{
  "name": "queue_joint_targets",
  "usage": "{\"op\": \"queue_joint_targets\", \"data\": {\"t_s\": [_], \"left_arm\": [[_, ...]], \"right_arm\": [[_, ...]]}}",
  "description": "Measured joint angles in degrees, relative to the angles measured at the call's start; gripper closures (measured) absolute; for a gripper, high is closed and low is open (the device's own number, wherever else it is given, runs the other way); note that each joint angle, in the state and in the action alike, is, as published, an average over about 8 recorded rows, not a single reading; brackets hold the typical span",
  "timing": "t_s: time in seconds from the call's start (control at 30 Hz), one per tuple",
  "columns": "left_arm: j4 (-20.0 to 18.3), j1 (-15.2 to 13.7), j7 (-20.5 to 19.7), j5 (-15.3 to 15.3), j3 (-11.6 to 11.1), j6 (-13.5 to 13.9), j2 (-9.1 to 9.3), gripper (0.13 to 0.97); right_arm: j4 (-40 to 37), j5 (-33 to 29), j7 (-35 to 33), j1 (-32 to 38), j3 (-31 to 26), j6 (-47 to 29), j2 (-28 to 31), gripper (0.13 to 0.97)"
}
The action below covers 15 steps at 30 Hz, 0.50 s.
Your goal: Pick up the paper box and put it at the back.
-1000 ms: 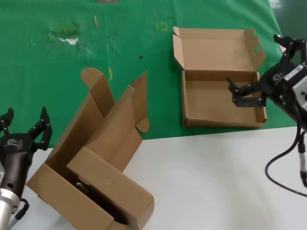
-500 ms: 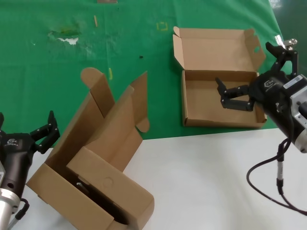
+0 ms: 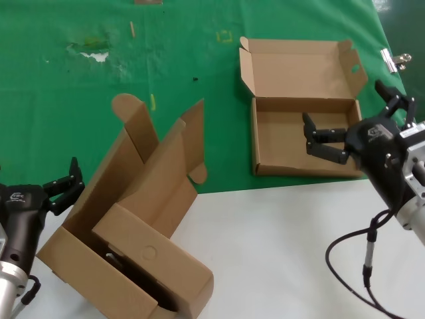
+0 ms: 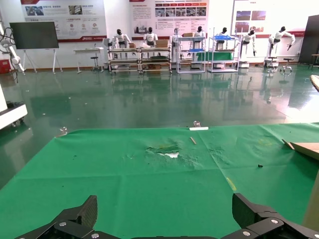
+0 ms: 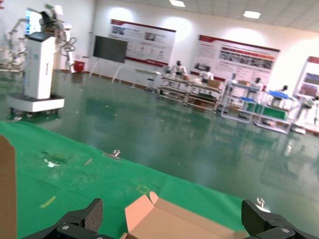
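The paper box (image 3: 302, 106) lies open on the green cloth (image 3: 99, 86), its lid folded away toward the far side. My right gripper (image 3: 352, 118) is open and empty, hovering over the right half of the box's tray. One finger is above the tray floor and the other is past the box's right wall. In the right wrist view the box's lid corner (image 5: 149, 214) shows between the wide-open fingers of that gripper (image 5: 174, 225). My left gripper (image 3: 36, 183) is open and empty at the near left, beside the stacked boxes. In the left wrist view it (image 4: 169, 221) faces bare green cloth (image 4: 124, 174).
Two brown cardboard boxes (image 3: 133, 226), stacked together with flaps up, stand at the near left across the cloth's edge and the white tabletop (image 3: 285, 246). A worn whitish patch (image 3: 96, 54) and yellow marks are on the cloth at far left. A metal clip (image 3: 396, 60) lies far right.
My right gripper has turned and sunk slightly, over the box's tray, still open. My left gripper has opened wider beside the stacked boxes. The paper box has not moved.
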<state>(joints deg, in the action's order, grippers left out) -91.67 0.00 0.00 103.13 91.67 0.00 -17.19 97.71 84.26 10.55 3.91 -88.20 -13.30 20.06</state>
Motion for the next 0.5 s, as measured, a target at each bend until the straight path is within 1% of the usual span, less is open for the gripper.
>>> {"op": "queue_joint_targets", "data": {"t_s": [0.17,0.5], "left_arm": [[0.0,0.0,0.0,0.01,0.0,0.0,0.0,0.142],[0.0,0.0,0.0,0.0,0.0,0.0,0.0,0.132]], "right_arm": [[-1.62,5.07,-2.85,-1.05,-0.94,3.58,-0.77,0.129],[-4.67,14.59,-8.17,-3.03,-2.69,10.29,-2.22,0.129]]}}
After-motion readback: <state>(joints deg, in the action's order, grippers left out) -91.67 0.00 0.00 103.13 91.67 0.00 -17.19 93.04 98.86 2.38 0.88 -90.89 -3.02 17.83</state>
